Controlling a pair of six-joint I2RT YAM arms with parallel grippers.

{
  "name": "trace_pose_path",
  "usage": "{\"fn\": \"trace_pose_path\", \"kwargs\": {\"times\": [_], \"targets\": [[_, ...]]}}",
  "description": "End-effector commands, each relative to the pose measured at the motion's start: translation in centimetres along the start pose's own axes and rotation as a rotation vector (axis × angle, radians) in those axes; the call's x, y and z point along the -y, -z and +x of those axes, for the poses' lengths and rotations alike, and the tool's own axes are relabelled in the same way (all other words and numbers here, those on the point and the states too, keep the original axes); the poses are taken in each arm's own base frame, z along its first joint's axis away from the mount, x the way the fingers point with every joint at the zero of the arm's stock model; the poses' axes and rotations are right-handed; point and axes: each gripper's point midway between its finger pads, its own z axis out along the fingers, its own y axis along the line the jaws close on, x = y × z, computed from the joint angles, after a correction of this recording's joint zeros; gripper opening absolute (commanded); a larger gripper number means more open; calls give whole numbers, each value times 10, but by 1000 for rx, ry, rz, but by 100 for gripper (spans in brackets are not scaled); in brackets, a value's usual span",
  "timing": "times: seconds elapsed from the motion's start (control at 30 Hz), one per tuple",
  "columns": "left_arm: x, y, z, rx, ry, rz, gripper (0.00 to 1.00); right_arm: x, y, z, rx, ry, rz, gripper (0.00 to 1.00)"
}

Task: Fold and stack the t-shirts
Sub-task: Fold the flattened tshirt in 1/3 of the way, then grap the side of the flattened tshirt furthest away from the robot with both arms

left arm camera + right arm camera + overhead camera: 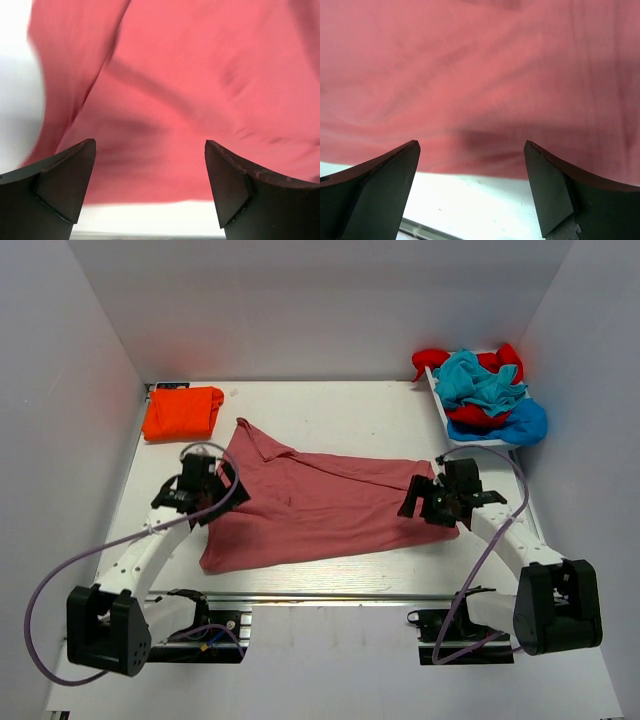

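Top external: white table [330, 410], walls on three sides, arm bases at the near edge.
Pink-red shirt [320, 505]: biggest item. Lies mid-table between the arms, spread mostly flat but skewed, with its far-left corner running out to a point.
Fabric: thin matte cotton, limp, with shallow wrinkles. Edges are soft and wavy, not straight.
Pile: red [470, 417], teal [485, 380] and blue [525, 422] shirts, crumpled together in a white tray [441, 410] at the far right. Unfolded.
Orange shirt [182, 412]: compact folded rectangle at the far left, apart from the pink-red one. Reads as the base of the stack.
Left gripper [205, 490]: over the shirt's left edge, jaws spread wide, nothing between them. Left wrist view is blurred, showing cloth ahead and bare table at the left and bottom.
Right gripper [435, 502]: over the shirt's right end, jaws spread wide, empty. Right wrist view shows the near hem just ahead of the fingertips, with white table below it.
Step, my read: getting hold of both ends for the first fold. Nothing gripped yet.
Doing it well: drop onto the cloth edge, not the middle. Close both sides together, lift low, and keep the cloth taut between the arms so the crease runs straight.
Watch: the skew. Square it up first or the fold lands crooked. Limp cloth slips out of a shallow pinch.
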Motion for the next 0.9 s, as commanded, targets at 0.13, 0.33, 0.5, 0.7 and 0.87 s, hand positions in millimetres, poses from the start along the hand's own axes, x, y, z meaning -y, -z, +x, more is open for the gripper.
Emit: {"fn": "trace_pose_path", "kwargs": {"times": [0.13, 0.33, 0.5, 0.7, 0.87], "targets": [[58, -10, -112, 220, -75, 22, 100, -19, 13, -90, 206, 52, 23, 90], [73, -65, -166, 226, -100, -64, 100, -14, -5, -129, 225, 33, 86, 90], [91, -104, -191, 189, -103, -7, 100, 5, -30, -141, 185, 4, 183, 90], [94, -133, -203, 194, -120, 29, 100, 11, -51, -137, 133, -22, 189, 90], [95, -142, -217, 225, -127, 57, 100, 7, -61, -129, 91, -34, 148, 90]]}}
